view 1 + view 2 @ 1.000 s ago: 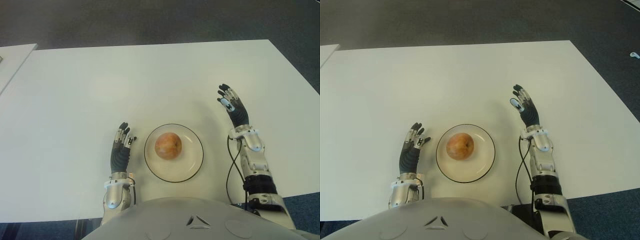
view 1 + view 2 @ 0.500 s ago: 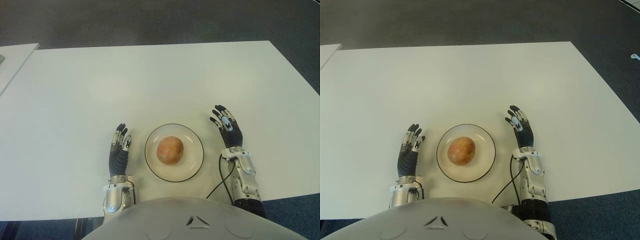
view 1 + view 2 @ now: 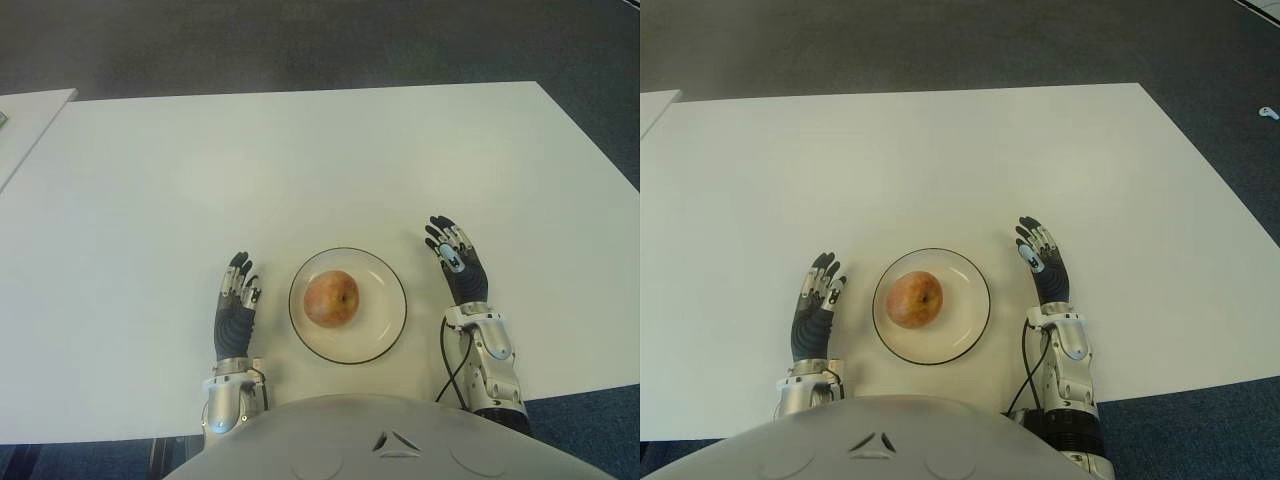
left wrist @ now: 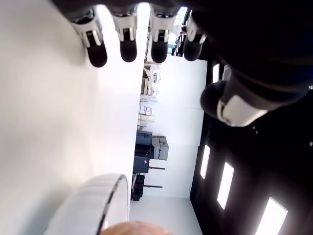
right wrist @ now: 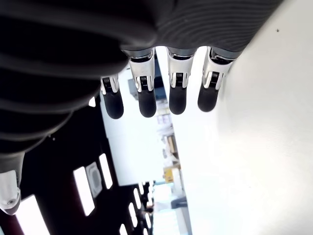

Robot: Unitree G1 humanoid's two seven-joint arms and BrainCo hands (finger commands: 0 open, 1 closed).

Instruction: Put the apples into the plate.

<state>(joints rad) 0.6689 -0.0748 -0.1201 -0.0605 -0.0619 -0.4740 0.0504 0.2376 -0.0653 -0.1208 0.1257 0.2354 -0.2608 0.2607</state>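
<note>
Apple: round red-yellow apple (image 3: 331, 298) sits in the round white plate (image 3: 386, 325), between both hands.
Left hand (image 3: 236, 303): flat, fingers straight, holds nothing.
Right hand (image 3: 458, 267): flat, fingers straight, holds nothing.

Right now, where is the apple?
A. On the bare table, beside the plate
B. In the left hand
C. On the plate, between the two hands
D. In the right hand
C: the apple lies on the plate, with the open left hand and the open right hand empty on either side.
</note>
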